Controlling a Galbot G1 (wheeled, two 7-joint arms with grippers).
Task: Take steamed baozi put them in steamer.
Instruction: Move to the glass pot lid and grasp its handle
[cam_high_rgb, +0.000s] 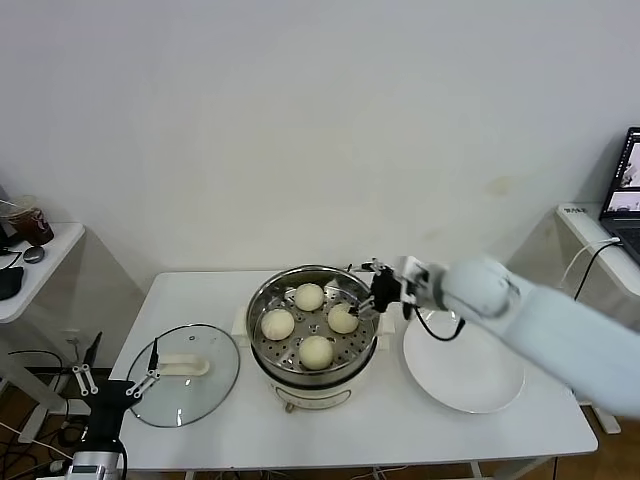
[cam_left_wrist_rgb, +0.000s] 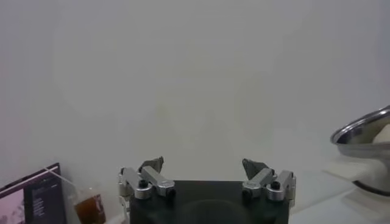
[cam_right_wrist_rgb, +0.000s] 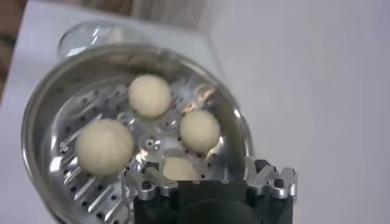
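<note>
No brand, label or legible writing can be made out on any item; the laptop screen (cam_high_rgb: 627, 185) at the table's 3 o'clock side is too small to be read.

In the head view, four steamed baozi (cam_high_rgb: 309, 296) (cam_high_rgb: 278, 324) (cam_high_rgb: 343, 318) (cam_high_rgb: 316, 351) are seen lying apart on the perforated tray of the steamer (cam_high_rgb: 262, 300), at approx. 12, 9, 3 and 6 o'clock of the tray. The steamer is placed mid-table (cam_high_rgb: 200, 290), w/ the white plate (cam_high_rgb: 470, 380) at its 3 o'clock, bare, and the glass lid (cam_high_rgb: 185, 375) at its 8 o'clock.

The right gripper (cam_high_rgb: 366, 305) is held over the steamer's 3 o'clock rim, just beside the 3 o'clock bun; fingers are spread wide and nothing is gripped. In the right wrist view the bun lies between and below the fingers (cam_right_wrist_rgb: 146, 180), ungripped, which the head view does not settle.

The left gripper (cam_high_rgb: 113, 378) is held high off the table's 8 o'clock corner, beside the lid. Its left wrist view shows wide-apart, empty fingers (cam_left_wrist_rgb: 146, 176), a steamer rim edge (cam_left_wrist_rgb: 359, 131), plus a cup w/ dark drink (cam_left_wrist_rgb: 88, 206), seen far off in the head view.
</note>
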